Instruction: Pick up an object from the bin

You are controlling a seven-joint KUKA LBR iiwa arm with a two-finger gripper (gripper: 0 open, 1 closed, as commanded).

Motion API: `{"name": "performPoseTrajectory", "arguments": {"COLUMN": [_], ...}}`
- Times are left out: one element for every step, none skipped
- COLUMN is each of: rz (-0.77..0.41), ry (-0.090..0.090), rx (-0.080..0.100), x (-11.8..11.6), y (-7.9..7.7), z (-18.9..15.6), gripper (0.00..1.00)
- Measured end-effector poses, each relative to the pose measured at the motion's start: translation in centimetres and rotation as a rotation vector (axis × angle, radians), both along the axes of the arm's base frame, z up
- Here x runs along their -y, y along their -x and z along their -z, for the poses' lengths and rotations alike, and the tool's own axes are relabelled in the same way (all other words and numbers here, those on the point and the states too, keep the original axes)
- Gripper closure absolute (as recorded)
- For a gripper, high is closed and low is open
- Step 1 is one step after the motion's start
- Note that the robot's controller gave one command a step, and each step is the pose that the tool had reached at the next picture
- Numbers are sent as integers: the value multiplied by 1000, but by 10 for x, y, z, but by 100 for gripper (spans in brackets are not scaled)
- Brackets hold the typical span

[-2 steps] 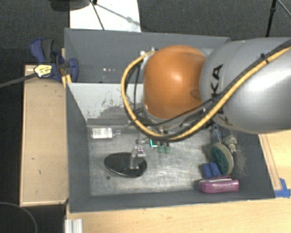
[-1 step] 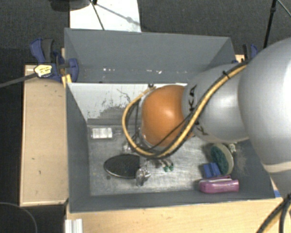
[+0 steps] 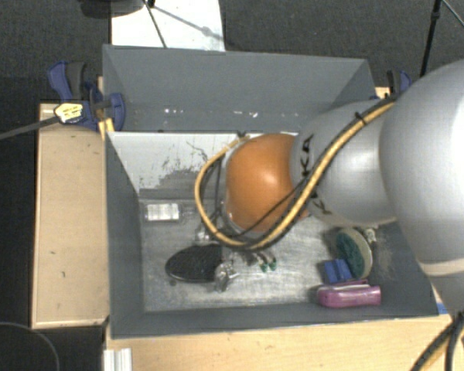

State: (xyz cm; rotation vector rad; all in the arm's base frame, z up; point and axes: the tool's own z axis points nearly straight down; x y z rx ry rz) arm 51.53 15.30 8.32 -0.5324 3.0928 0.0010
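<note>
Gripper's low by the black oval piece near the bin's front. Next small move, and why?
Probably a small shift toward the view's left, centring the gripper over the flat black oval. It sits low at that oval's right end rather than over its middle, and the orange wrist cover hides whether anything is gripped. The purple piece lies well off to the right.

Arm point(image 3: 387, 168) extended in from the right, wrist over the middle of the bin point(image 3: 124, 230). Gripper point(image 3: 226, 275) sat low toward the front wall, just right of an oval pad point(image 3: 189, 265). Small packet point(image 3: 162, 212) lay behind-left of the pad, near the left wall. Front-right corner: long bar point(image 3: 348, 294) foremost, small block point(image 3: 336, 271) just behind it, disc point(image 3: 351, 253) behind-right of the block, touching it.
</note>
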Motion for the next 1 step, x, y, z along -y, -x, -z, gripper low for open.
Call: {"name": "performPoseTrajectory", "arguments": {"rz": [31], "ry": [-2], "rx": [7], "x": [6], "y": [-2], "z": [-154], "gripper": [100]}}
